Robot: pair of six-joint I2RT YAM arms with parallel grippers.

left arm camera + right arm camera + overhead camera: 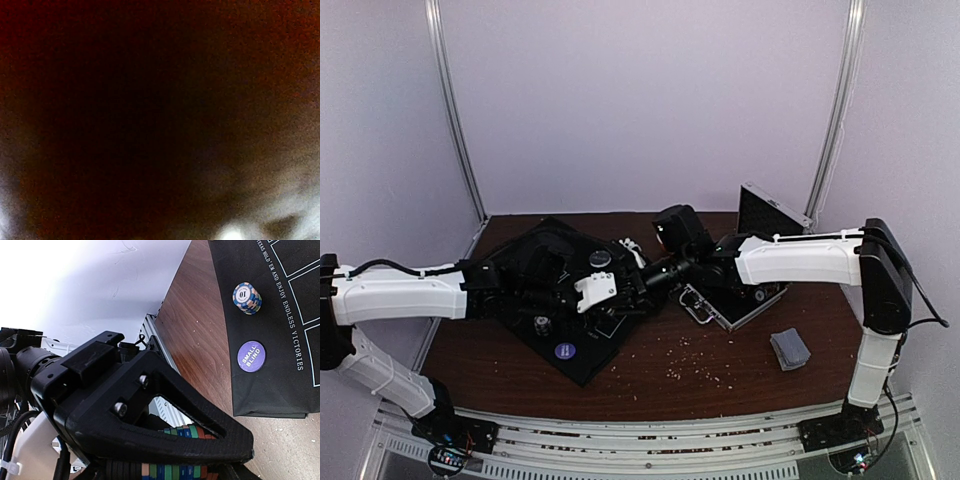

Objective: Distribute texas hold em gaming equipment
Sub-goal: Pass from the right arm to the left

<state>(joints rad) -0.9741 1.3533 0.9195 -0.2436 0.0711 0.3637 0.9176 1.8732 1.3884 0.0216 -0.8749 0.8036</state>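
Right wrist: right fingers [200, 405] look clamped on row of multicoloured striped poker chips [170, 472]. Hard, slick, separable: squeeze end faces. Left fingers [603, 300]: can't tell.

The black felt mat [270, 390] lies left of the silver case [772, 212]; on it, the purple round disc [251, 356] sits before the small striped chip stack [247, 298]; a striped poker-chip row [170, 472] sits between my right jaws.

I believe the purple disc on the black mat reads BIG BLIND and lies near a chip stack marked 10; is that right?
Not quite: the purple disc reads SMALL BLIND, not BIG BLIND, as the right wrist view shows. It does lie on the black mat near the chip stack marked 10.
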